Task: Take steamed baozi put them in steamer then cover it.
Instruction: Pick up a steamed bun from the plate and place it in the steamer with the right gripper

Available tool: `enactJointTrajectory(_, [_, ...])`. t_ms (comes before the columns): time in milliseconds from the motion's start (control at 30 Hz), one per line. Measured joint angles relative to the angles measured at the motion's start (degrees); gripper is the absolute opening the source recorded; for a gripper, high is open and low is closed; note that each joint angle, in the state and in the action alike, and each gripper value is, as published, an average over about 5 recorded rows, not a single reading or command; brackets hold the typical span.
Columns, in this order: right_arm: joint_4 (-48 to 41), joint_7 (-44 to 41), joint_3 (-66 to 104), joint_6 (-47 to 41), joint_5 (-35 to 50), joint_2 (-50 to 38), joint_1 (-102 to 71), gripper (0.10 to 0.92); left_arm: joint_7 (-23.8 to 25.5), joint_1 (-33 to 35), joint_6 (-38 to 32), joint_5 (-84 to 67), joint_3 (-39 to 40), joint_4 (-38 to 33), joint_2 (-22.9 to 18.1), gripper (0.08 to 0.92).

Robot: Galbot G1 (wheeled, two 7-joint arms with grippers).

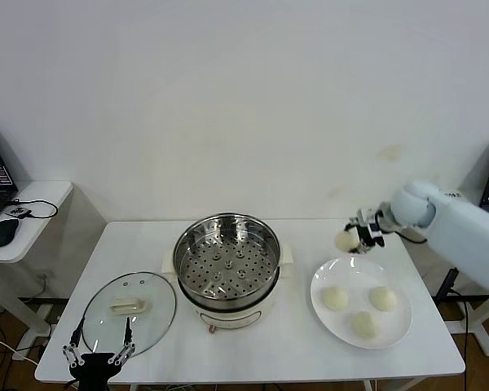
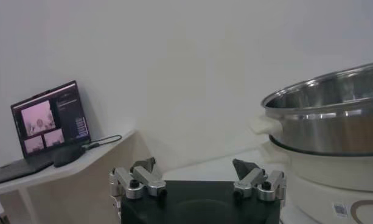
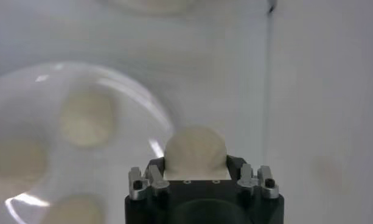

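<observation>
My right gripper (image 1: 352, 239) is clamped on one baozi (image 1: 345, 240), which I hold in the air just above the far rim of the white plate (image 1: 397, 332); from my right wrist the bun (image 3: 195, 152) fills the gap between my fingers (image 3: 151, 178), and the plate (image 3: 122, 91) lies beneath and beside them. I count four baozi in all: the one in my grip and three resting on the plate below it, apart from one another, a first bun (image 1: 335, 298), a second (image 1: 383, 298) and a third (image 1: 364, 323). There is one steamer (image 1: 226, 273), well off to the inner side of my right jaws, at the middle of the white table (image 1: 293, 358), with its perforated tray (image 1: 228, 267) bare and no lid on it. There is one cover (image 1: 129, 313), lying flat on the table on the far side of the steamer from my right jaws, handle up. My left gripper (image 1: 99, 357) is held well above the near table edge, just in front of the cover, its jaws spread wide with nothing between them; from my left wrist the fingers (image 2: 140, 179) stand apart, with the steamer (image 2: 326, 122) near to one side and a laptop (image 2: 49, 122) on a side desk (image 2: 64, 170) farther off.
</observation>
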Motion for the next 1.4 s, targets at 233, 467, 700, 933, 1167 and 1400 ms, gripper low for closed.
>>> enactJointTrajectory(233, [0.5, 1.2, -6.6, 1.3, 6.9, 6.5, 11.0, 0.628, 0.0, -0.1, 0.0, -0.7, -0.9, 0.0, 0.0, 0.823])
enactJointTrajectory(467, [-0.6, 2.9, -12.2, 5.5, 9.5, 15.9, 16.0, 0.628, 0.0, -0.1, 0.1, -0.9, -1.9, -0.5, -0.2, 0.823])
enactJointTrajectory(700, [-3.2, 3.6, -17.2, 13.4, 6.8, 24.4, 17.2, 0.634, 0.0, 0.3, 0.1, -1.1, -3.0, -1.4, -0.5, 0.823])
enactJointTrajectory(933, [-6.2, 4.2, -20.0, 21.6, 1.0, 30.1, 16.2, 0.635, -0.2, 0.6, 0.1, -1.2, -3.5, -1.7, -1.0, 0.823])
enactJointTrajectory(1167, [-9.8, 5.5, -20.9, 28.6, -6.3, 33.3, 13.8, 0.636, -0.2, 0.8, 0.0, -1.1, -3.7, -2.2, -1.3, 0.823])
enactJointTrajectory(1400, [-13.7, 7.2, -21.0, 34.0, -12.5, 35.5, 11.2, 0.636, -0.2, 0.7, 0.0, -1.0, -3.9, -2.5, -1.4, 0.823])
